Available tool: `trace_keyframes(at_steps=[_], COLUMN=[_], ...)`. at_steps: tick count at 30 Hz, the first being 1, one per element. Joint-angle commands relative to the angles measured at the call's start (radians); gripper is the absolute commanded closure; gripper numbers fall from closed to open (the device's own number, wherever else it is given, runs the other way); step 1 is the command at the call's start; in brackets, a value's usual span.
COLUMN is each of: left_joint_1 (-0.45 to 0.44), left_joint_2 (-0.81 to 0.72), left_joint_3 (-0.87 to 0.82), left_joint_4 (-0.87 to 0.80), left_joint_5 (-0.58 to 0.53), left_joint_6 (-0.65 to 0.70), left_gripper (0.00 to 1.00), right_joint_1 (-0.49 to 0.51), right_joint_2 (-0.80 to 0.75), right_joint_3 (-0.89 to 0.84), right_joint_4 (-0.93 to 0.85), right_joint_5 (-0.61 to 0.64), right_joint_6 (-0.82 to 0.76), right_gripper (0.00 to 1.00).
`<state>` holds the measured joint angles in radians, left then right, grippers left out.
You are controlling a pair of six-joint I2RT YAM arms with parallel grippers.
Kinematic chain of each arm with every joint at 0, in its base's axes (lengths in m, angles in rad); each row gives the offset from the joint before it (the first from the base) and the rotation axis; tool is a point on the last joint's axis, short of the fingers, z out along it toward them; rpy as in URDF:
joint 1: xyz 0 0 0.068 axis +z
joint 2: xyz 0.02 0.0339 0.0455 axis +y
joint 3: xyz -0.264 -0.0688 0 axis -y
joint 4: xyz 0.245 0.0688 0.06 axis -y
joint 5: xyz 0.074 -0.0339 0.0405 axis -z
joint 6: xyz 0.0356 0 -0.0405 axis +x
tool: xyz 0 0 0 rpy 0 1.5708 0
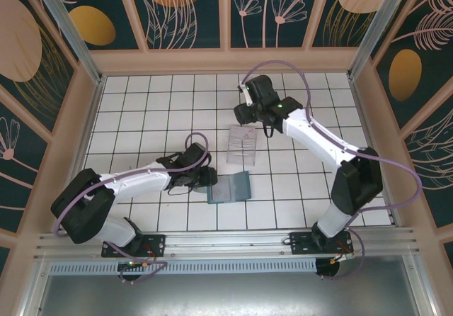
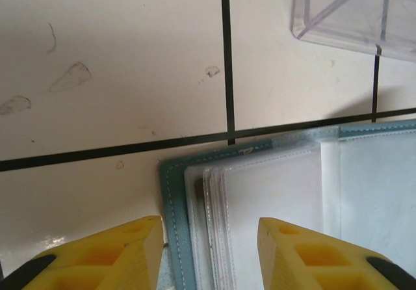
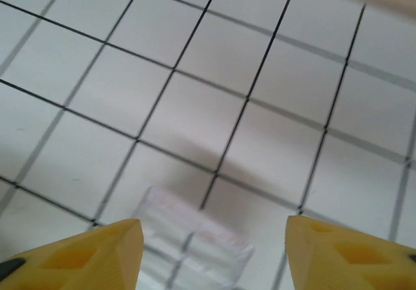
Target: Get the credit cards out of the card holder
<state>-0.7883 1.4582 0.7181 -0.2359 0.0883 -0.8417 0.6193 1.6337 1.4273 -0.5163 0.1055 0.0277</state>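
Note:
The teal-blue card holder (image 1: 230,188) lies open and flat on the tiles, a stack of clear plastic sleeves (image 2: 273,192) fanned over its stitched teal edge (image 2: 171,199). A thin dark sliver (image 2: 197,196) sits inside the outer sleeve; I cannot tell what it is, and the credit cards are otherwise hidden. My left gripper (image 1: 204,177) (image 2: 209,224) hangs low over the holder's left edge, jaws apart. One yellow finger is over bare tile, the other over the sleeves. My right gripper (image 1: 245,113) (image 3: 214,225) is open and empty above the floor.
A clear transparent plastic tray (image 1: 241,146) (image 2: 344,17) (image 3: 195,238) stands just beyond the holder, below the right gripper. White tiles with black grid lines stretch to wooden walls on three sides. A metal rail runs along the near edge.

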Motion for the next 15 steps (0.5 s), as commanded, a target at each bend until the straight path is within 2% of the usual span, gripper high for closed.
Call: trace_keyframes(at_steps=[1, 5, 15], left_joint_1=[0.018, 0.058, 0.206], left_joint_2=[-0.010, -0.017, -0.068], left_joint_3=[0.006, -0.012, -0.083], left_joint_4=[0.016, 0.036, 0.065], left_joint_5=[-0.012, -0.013, 0.005], left_joint_6=[0.015, 0.019, 0.065], left_gripper=[0.57, 0.57, 0.56], right_joint_1=[0.019, 0.068, 0.288], right_joint_2=[-0.050, -0.093, -0.005], right_joint_3=[-0.064, -0.142, -0.174], right_joint_4=[-0.075, -0.089, -0.205], right_joint_5=[-0.144, -0.202, -0.130], right_joint_6=[0.282, 0.376, 0.531], right_gripper=[0.43, 0.50, 0.50])
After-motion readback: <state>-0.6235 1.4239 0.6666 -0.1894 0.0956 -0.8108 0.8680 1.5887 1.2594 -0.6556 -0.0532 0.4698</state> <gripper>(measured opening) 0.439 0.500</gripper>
